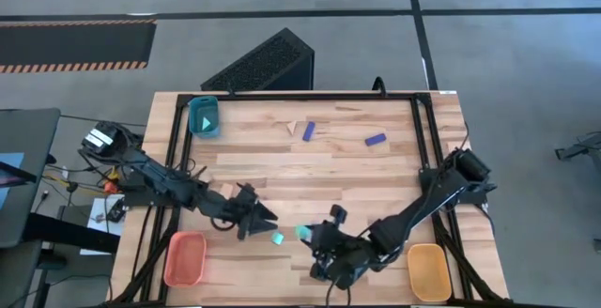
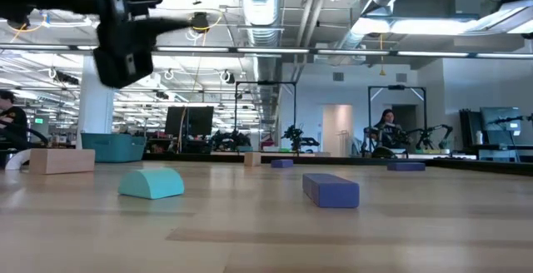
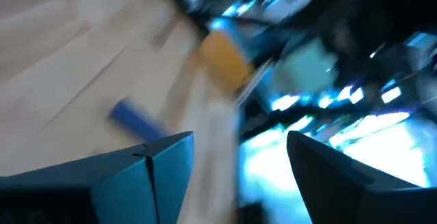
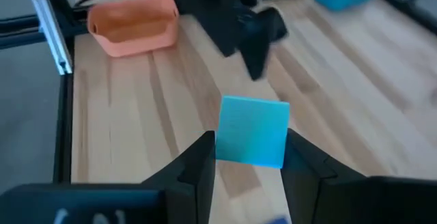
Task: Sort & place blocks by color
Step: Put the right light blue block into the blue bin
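My right gripper [image 4: 250, 157] is shut on a light cyan cube [image 4: 252, 130], near the table's near middle [image 1: 302, 232]. My left gripper [image 1: 266, 220] is open just left of it and touches nothing. A second cyan piece [image 1: 278, 238], rounded on top [image 2: 151, 183], rests flat on the table between the two grippers. Two dark blue bars [image 1: 308, 130] [image 1: 376, 140] and a pale wood piece [image 1: 294, 128] lie flat toward the far side. The left wrist view shows one blue bar [image 3: 136, 118] past its parted fingers. My right gripper pinches the cyan cube between its two fingers, which sit on the lower part of two opposite side faces [image 4: 225, 152]. The fingers come slanting from the table's right side. Most of the cube stands out past the fingertips, and it looks raised off the wood.
A teal tray [image 1: 204, 117] stands at the far left corner with a small piece inside it. A salmon tray [image 1: 185, 258] sits at the near left and a yellow tray [image 1: 428, 270] at the near right. A black rail [image 1: 418, 130] frames the table. Bare wood lies in the middle.
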### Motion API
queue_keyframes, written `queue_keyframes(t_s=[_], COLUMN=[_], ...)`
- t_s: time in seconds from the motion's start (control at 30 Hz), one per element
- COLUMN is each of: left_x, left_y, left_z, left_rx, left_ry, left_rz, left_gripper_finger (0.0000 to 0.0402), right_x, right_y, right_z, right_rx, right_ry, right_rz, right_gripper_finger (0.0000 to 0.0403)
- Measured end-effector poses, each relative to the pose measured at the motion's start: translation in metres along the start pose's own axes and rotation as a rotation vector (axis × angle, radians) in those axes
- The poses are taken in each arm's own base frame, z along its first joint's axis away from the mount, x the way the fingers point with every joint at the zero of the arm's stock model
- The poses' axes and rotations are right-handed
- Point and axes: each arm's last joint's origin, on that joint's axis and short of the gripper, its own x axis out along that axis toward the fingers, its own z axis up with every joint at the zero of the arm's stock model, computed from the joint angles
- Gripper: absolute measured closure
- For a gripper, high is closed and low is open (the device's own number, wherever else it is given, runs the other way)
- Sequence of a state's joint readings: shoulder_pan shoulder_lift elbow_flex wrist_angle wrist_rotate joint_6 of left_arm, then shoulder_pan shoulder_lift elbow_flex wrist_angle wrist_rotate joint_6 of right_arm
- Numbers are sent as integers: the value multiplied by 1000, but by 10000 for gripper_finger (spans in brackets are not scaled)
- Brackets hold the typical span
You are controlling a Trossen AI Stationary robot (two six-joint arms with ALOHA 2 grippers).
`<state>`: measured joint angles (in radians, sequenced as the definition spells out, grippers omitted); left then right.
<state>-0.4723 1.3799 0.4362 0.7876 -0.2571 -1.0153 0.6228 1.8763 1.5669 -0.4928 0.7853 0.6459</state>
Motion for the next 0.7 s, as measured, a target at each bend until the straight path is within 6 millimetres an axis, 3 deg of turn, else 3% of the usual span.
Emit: queue_keyframes(t_s=[0.37, 0.7], left_x=[9, 12], left_y=[-22, -24], left_z=[16, 24], left_rx=[23, 16], left_ry=[-67, -97], left_rz=[-90, -91], left_gripper_finger=[65, 75], right_x=[27, 34], right_y=[-18, -23], right_z=[23, 35], right_rx=[-117, -227], right_ry=[-20, -81], right_rz=[50, 57], right_gripper_finger=[261, 256])
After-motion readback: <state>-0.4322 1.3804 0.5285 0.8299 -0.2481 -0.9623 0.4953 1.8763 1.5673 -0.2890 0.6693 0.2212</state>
